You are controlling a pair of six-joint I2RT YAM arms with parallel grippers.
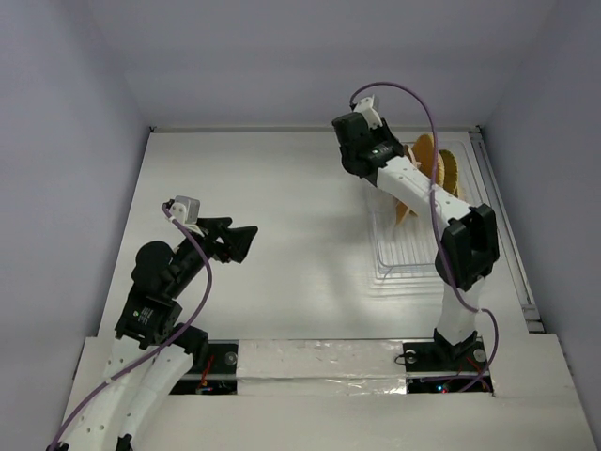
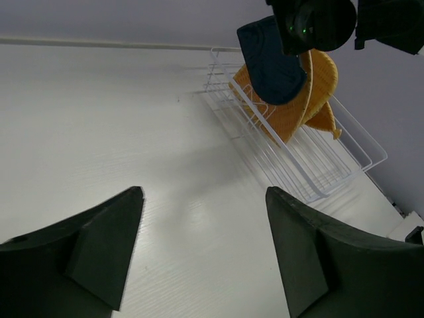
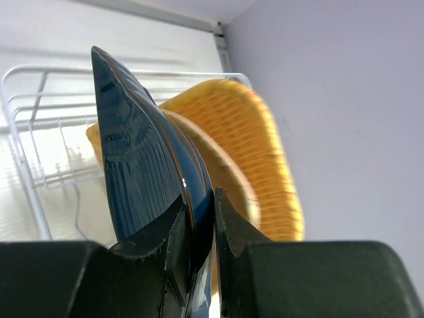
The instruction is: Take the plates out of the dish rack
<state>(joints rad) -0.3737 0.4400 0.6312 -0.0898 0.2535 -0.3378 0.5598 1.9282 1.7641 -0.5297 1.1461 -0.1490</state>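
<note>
The white wire dish rack (image 1: 404,258) lies at the right of the table; it also shows in the left wrist view (image 2: 311,172) and the right wrist view (image 3: 26,159). Three orange-yellow plates (image 1: 427,164) (image 2: 291,112) (image 3: 258,146) stand upright at its far end. My right gripper (image 1: 368,155) (image 3: 213,212) is shut on the rim of the dark blue plate (image 3: 139,165) (image 2: 268,63), held on edge just in front of the orange ones. My left gripper (image 1: 235,242) (image 2: 202,225) is open and empty above the bare table at the left.
A purple wall stands close behind and right of the rack. A raised rail (image 1: 502,225) runs along the table's right edge. A silver tape strip (image 1: 319,362) lies along the near edge between the arm bases.
</note>
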